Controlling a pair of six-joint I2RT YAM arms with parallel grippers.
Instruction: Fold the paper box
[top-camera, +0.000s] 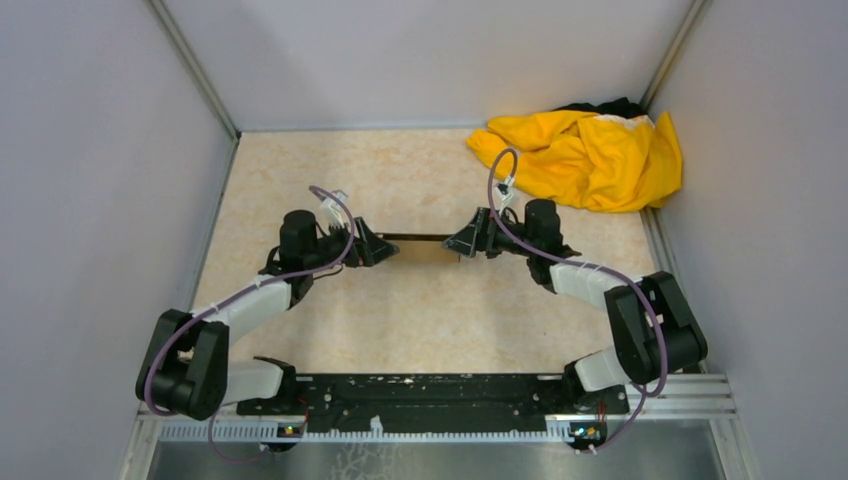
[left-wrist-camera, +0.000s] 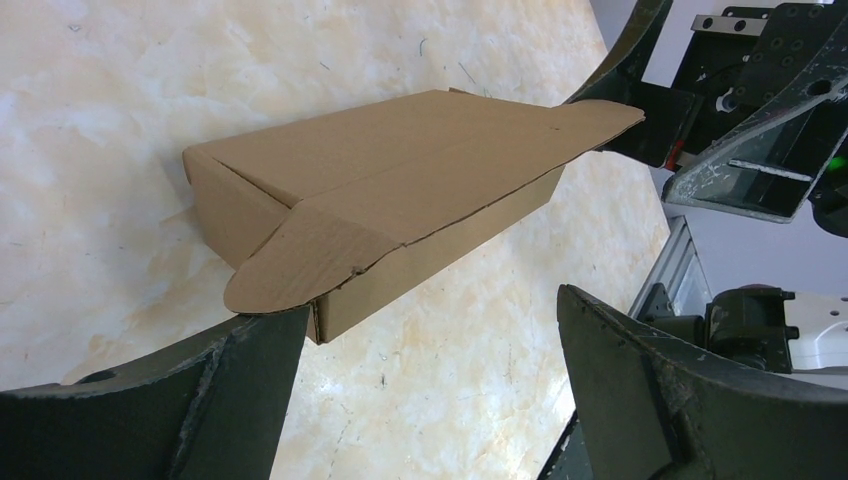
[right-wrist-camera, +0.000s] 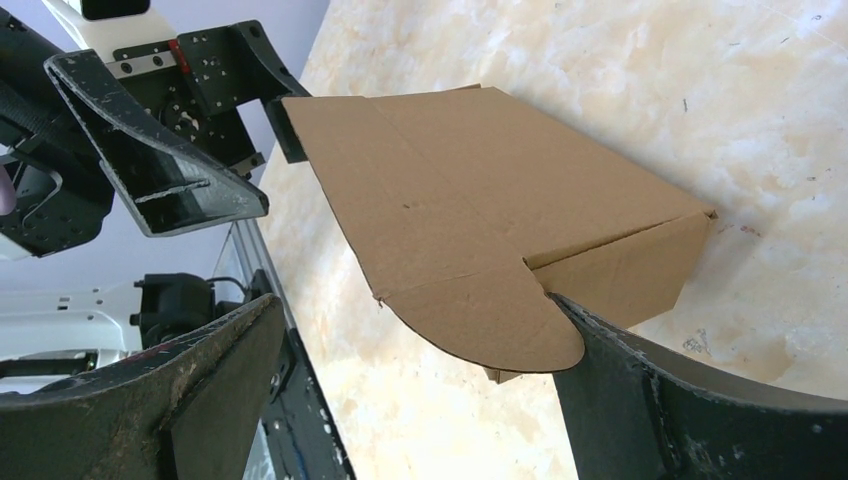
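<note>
The paper box is a shallow brown cardboard carton lying on the table. Its lid is folded down and a rounded ear flap sticks out at each end. In the top view it shows only as a thin strip between the two grippers. My left gripper is open at one end, and the near ear flap lies over its left fingertip. My right gripper is open at the other end of the box, with the ear flap against its right fingertip. Neither gripper is closed on the box.
A crumpled yellow cloth lies in the back right corner with something black behind it. Grey walls close in the table on the left, back and right. The black base rail runs along the near edge.
</note>
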